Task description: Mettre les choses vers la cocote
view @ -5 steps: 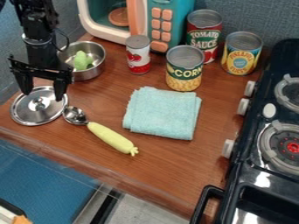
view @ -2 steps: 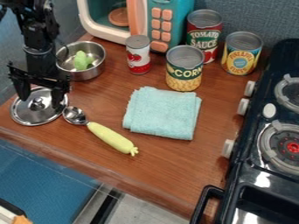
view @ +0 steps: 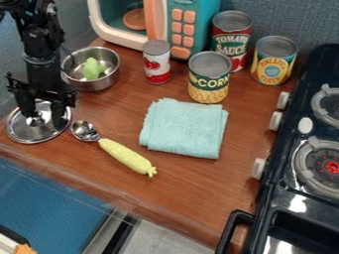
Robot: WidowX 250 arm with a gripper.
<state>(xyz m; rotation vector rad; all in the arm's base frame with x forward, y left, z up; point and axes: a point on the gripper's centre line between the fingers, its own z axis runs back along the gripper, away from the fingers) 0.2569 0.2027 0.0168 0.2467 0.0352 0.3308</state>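
metal lid (view: 41,135), round, shiny; black hand (view: 43,116) released, spread around its knob (view: 37,119).

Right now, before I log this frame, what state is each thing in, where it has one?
Gripper: open, fingers either side of the lid's knob
Lid: off the pot, lying knob up on the counter
Pot: upright, uncovered, a green thing inside
Spoon: lying down
Cloth: folded, lying flat
Four cans: upright
Toy microwave: door shut
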